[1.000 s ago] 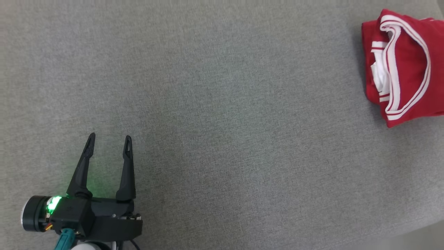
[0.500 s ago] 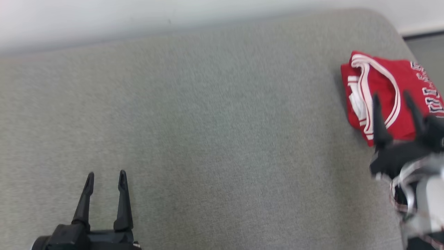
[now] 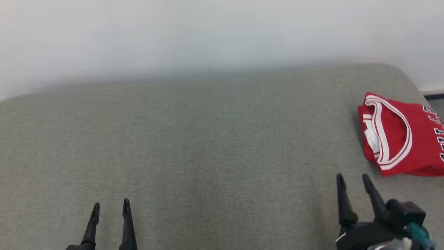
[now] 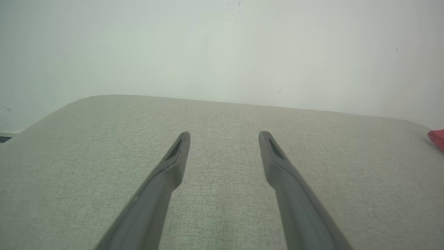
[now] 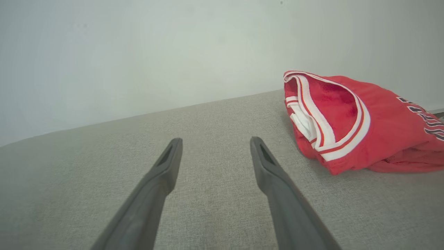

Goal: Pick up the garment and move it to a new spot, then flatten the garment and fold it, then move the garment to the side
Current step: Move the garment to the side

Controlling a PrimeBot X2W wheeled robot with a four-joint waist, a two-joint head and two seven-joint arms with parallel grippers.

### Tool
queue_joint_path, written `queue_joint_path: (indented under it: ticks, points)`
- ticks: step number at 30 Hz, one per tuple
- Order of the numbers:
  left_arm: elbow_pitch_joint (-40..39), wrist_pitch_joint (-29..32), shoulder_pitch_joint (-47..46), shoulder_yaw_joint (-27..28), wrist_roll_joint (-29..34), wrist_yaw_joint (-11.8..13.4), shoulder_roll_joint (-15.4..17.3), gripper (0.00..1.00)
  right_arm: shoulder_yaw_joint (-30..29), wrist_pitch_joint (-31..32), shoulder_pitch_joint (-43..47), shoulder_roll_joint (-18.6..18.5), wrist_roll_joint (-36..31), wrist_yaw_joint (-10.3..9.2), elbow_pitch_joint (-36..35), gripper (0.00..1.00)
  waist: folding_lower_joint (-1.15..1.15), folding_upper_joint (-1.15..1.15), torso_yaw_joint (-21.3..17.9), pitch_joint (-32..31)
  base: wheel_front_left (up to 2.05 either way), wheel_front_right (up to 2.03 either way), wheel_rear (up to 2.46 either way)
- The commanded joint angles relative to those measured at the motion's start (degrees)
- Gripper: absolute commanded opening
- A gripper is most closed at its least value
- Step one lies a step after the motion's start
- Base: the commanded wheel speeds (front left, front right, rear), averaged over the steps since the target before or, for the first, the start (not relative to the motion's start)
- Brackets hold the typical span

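One red garment (image 3: 399, 135) with white trim lies in a folded bundle at the far right edge of the grey fabric surface (image 3: 215, 146), near the right tool (image 3: 353, 177). The left tool (image 3: 111, 205) is well apart. Both tools stand wide open, holding nothing. The garment looks folded and set aside, so probably only drawing the arms clear remains.

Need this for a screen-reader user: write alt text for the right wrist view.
A folded red garment with white striped trim lies on a grey padded surface at the view's right, just beyond the right gripper and not touching it. The gripper's two dark fingers stand open with nothing between them; a pale wall rises behind.
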Motion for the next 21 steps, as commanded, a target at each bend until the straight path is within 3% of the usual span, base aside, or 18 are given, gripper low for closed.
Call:
queue_joint_path:
  ticks: [1,15,21]
  points:
    - [0.0,-0.1,0.9,0.1,0.8,0.2,0.0,1.0,-0.1,-0.7,1.0,0.5,-0.2,-0.12,0.0,1.0,0.01,0.01,2.5,-2.8,0.0,0.0,0.0]
    - [1.3,-0.1,4.3,1.4,-1.9,2.9,0.0,1.0,2.3,-3.5,6.3,2.6,-2.0,-0.12,2.6,1.0,0.01,0.01,2.8,-5.8,0.0,0.0,0.0]
    - [3.0,-0.1,4.9,2.0,-1.5,2.9,0.0,1.0,2.7,-3.0,6.9,2.7,-2.2,-0.12,2.3,1.0,0.01,0.01,2.6,-6.7,0.0,0.0,0.0]
